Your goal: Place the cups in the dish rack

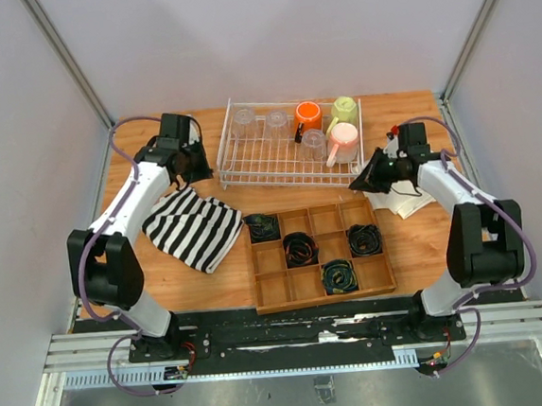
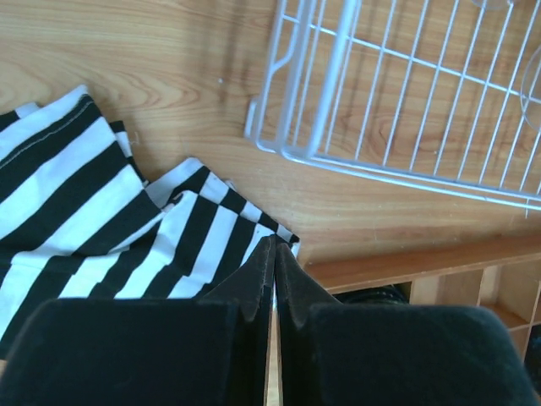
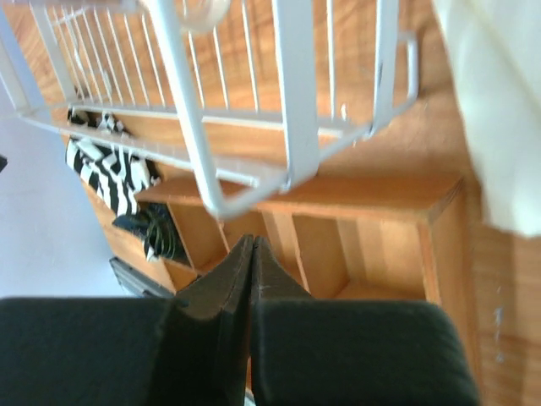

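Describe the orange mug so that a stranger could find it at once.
Start at the white wire dish rack at the far side of the wooden table. In its back row, the orange mug stands between a clear tumbler and the pale yellow-green mug. It is the only bright orange cup there, and it has a dark handle.
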Controlling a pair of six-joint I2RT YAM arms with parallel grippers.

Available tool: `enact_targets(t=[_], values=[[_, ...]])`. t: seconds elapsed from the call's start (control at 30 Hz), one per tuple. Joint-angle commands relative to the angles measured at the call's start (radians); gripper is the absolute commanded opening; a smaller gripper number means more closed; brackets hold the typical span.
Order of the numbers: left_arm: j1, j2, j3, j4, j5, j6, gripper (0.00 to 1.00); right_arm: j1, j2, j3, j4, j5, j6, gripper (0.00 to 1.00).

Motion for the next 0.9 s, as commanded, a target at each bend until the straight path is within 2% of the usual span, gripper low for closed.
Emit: enact_targets(t=[0.0, 0.27, 0.47, 0.67, 0.87], values=[[0.041, -0.026, -0.038, 0.087, 0.051, -0.011, 0.04, 0.019, 0.073, 0.081, 0.062, 0.071, -0.008, 0.01], [0.066, 0.036, -0.092, 0.214, 0.124, -0.015, 0.02, 0.028, 0.172, 0.159, 0.064, 0.091, -0.01, 0.01], [0.068, 0.119, -0.02, 0.263, 0.185, -0.032, 0.01, 0.028, 0.226, 0.229, 0.037, 0.099, -0.029, 0.01], [0.067, 0.203, 0.077, 0.248, 0.206, -0.047, 0.0, 0.026, 0.269, 0.308, 0.004, 0.09, -0.052, 0.01], [0.066, 0.153, 0.072, 0.225, 0.168, -0.029, 0.01, 0.026, 0.207, 0.32, -0.031, 0.071, -0.095, 0.01]])
